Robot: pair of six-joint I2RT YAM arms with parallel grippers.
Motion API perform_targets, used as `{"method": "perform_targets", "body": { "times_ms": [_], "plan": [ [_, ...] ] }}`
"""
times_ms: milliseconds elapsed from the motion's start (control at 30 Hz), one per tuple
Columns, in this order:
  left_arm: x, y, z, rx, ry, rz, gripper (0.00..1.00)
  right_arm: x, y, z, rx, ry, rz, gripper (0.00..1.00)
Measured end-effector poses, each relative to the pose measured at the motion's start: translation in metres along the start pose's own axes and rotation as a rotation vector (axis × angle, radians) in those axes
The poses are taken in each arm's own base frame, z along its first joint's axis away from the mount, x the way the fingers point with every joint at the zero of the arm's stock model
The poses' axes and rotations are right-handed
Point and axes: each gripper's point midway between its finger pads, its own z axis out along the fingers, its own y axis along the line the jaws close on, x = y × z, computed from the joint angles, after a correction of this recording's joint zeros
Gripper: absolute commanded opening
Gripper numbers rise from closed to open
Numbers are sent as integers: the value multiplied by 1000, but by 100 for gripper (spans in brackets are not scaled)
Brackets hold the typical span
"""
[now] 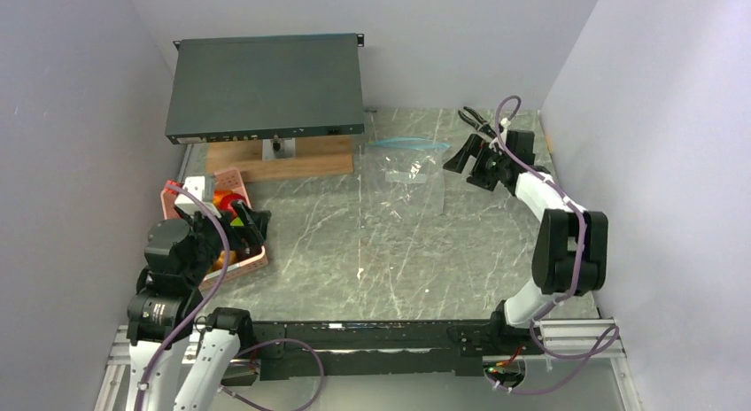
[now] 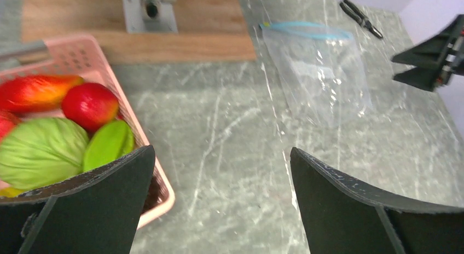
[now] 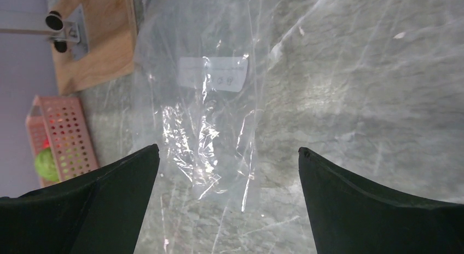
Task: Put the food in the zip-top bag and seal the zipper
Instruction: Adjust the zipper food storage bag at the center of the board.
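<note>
Nothing bagged yet; left gripper (image 2: 221,155) and right gripper (image 3: 228,150) are both wide and empty.
Food (image 2: 44,150) sits in the basket (image 2: 158,199) at the table's (image 2: 230,117) left edge, the zip-top bag (image 2: 320,73) flat near its far edge; next, grasp the bag.

A pink slotted basket (image 2: 76,54) sits on the left side of the jaws of the left gripper (image 2: 221,205), its near corner passing behind the left finger. Straight ahead, well beyond those jaws, lies a wooden board (image 2: 191,24) carrying a grey metal bracket (image 2: 149,13). A black-handled hand tool (image 2: 360,17) lies far ahead and to their right on the grey marbled table (image 2: 230,128), and a flat dark grey box (image 1: 266,83) stands raised over the board, well apart from the jaws of the right gripper (image 3: 228,205).
</note>
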Motion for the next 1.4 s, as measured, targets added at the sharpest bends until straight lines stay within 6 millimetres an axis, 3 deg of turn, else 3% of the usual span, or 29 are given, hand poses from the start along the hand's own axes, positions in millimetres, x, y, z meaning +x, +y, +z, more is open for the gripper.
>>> {"method": "perform_targets", "body": {
  "times_ms": [267, 400, 500, 667, 833, 1067, 1233, 1400],
  "plan": [
    [51, -13, 4, 83, 155, -143, 100, 35, -8, 38, -143, 107, 144, 89],
    [66, -20, 8, 110, 220, -216, 100, 55, -10, 43, -191, 143, 188, 79],
    [78, -23, 14, 118, 288, -269, 100, 60, -8, 44, -220, 144, 178, 68],
    [94, -29, 21, 142, 369, -327, 100, 62, 1, 47, -255, 126, 120, 59],
    [106, -34, 21, 164, 410, -374, 100, 67, 8, 48, -296, 105, 80, 34],
    [104, -39, 13, 197, 396, -388, 100, 64, 18, 47, -352, 75, 42, 0],
    [103, -41, 10, 205, 393, -398, 100, 70, 31, 44, -360, 76, -14, 0],
    [105, -46, 9, 225, 404, -420, 98, 75, 62, 23, -352, 27, -157, 0]
  ]
}}
